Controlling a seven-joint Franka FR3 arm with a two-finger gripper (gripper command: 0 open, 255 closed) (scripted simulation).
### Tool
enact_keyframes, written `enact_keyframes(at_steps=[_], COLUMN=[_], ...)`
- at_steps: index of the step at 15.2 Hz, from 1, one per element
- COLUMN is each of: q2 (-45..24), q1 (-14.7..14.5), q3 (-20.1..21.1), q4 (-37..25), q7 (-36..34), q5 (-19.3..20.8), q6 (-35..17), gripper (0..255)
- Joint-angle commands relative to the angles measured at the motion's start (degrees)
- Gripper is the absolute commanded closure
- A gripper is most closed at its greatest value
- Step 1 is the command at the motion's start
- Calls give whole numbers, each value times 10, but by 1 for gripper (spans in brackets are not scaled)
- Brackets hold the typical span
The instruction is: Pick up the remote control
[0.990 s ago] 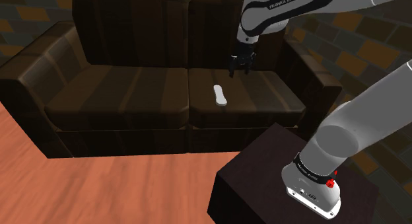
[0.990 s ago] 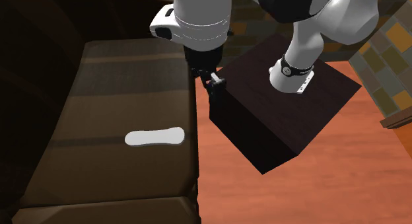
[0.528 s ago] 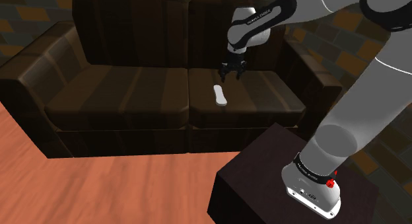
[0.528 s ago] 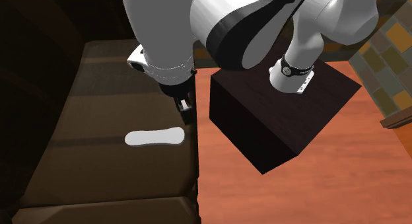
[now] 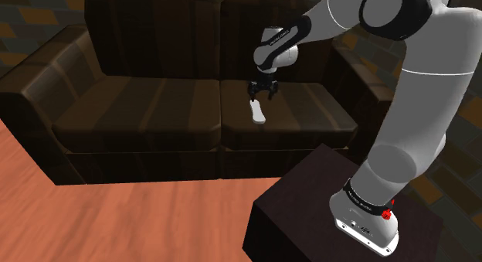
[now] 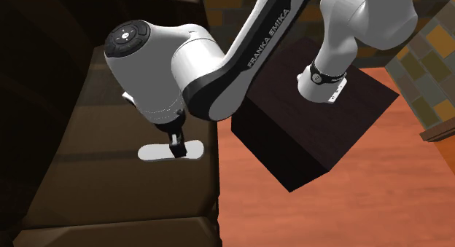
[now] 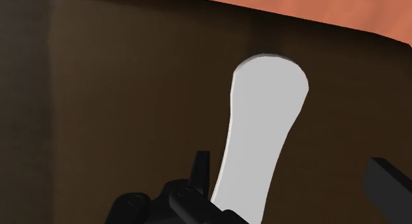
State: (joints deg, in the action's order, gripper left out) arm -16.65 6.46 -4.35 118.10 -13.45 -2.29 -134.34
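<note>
1. End effector (image 5: 261,89): fingers apart, nothing held. It points down and hangs just above the sofa seat.
2. Shoulder view, left to right:
   - the left seat cushion (image 5: 139,106) of the dark sofa (image 5: 39,86);
   - the right seat cushion (image 5: 317,113), carrying the remote control (image 5: 256,112), which is white, flat and thin and lies near the seam between the cushions;
   - the white arm (image 5: 417,106), reaching over from the stand (image 5: 301,206) at lower right.
3. Wrist view: the remote runs lengthwise through the gap between the fingers. It sits much nearer one finger than the other, and neither appears to touch it.
4. Step in hand (judgement): the last descent before closing. The task is not yet done, since the remote lies flat on the cushion.
5. To do it well:
   - shift sideways first, so the remote sits midway in the gap;
   - keep the fingers across its narrow width, at the slimmer stretch;
   - lower until the tips flank its edges, probably pressing slightly into the soft cushion;
   - close slowly, then lift straight up.
6. Risk: closing off-centre could shove or spin the remote instead of clamping it.
</note>
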Motion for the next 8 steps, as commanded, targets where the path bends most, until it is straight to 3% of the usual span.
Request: enact_keyframes(at_steps=[1,5,8], q2=[-41,-128,-142], q1=[5,16,17], q3=[-3,-7,-6], q4=[-30,-105,-108], q7=[-7,-21,-21], q5=[-7,-22,-24], q6=[-11,-22,-34], gripper=[0,0,0])
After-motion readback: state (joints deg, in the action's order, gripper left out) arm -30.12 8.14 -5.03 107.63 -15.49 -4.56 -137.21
